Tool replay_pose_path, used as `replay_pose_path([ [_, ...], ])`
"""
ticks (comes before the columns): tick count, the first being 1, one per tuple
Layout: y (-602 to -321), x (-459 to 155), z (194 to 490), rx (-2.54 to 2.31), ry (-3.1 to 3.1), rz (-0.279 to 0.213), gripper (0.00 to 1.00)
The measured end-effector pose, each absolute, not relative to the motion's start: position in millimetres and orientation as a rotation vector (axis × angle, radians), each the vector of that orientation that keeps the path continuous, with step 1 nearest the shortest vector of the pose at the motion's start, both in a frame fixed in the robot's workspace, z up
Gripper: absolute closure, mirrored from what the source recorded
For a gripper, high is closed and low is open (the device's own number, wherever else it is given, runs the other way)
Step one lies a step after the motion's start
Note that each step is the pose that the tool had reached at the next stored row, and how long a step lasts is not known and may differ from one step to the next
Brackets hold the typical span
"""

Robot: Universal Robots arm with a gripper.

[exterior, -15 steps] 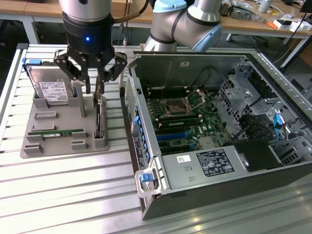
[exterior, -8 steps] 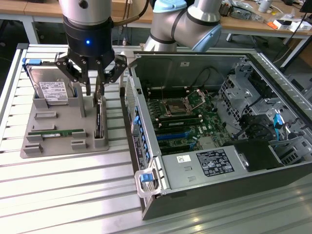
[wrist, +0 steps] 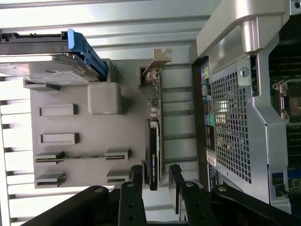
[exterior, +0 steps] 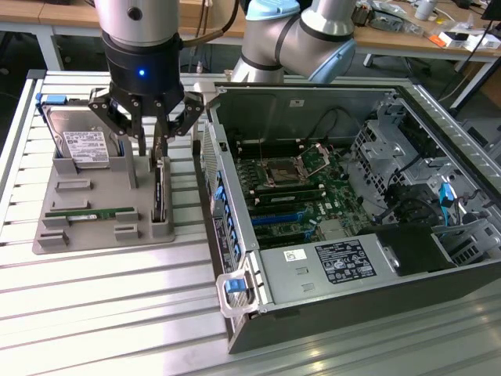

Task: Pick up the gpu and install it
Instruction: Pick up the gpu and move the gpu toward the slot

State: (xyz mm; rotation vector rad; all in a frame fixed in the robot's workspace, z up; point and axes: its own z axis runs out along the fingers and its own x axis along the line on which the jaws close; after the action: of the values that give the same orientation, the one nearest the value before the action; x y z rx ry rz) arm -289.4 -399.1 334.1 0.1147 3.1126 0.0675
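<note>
The gpu is a slim black card standing on edge in a slot at the right side of the grey holder. In the wrist view the gpu runs lengthwise, with its silver bracket at the far end. My gripper hangs just above the card, open. In the wrist view the gripper has one finger on each side of the card's near end, with a gap on both sides. Nothing is held.
A silver hard drive with blue rails leans at the back of the holder, and a green memory stick lies near its front. The open computer case stands on the exterior view's right, motherboard exposed. Its perforated wall is close beside the gpu.
</note>
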Motion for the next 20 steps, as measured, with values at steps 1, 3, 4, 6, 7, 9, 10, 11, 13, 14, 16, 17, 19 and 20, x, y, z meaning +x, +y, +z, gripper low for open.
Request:
replay_pose_path([
  [1,-399,-289,333,0.115,3.113,0.067,0.64],
  [3,-399,-289,332,0.115,3.113,0.067,0.64],
  [4,-399,-289,331,0.115,3.113,0.067,0.64],
  [6,-399,-289,330,0.115,3.113,0.067,0.64],
  [7,-399,-289,330,0.115,3.113,0.067,0.64],
  [9,-399,-289,329,0.115,3.113,0.067,0.64],
  [10,-399,-289,328,0.115,3.113,0.067,0.64],
  [11,-399,-289,327,0.115,3.113,0.067,0.64],
  [13,-399,-289,326,0.115,3.113,0.067,0.64],
  [14,-399,-289,326,0.115,3.113,0.067,0.64],
  [16,-399,-289,325,0.115,3.113,0.067,0.64],
  [17,-399,-289,324,0.115,3.113,0.067,0.64],
  [19,-399,-289,322,0.115,3.113,0.067,0.64],
  [20,-399,-289,322,0.115,3.113,0.067,0.64],
])
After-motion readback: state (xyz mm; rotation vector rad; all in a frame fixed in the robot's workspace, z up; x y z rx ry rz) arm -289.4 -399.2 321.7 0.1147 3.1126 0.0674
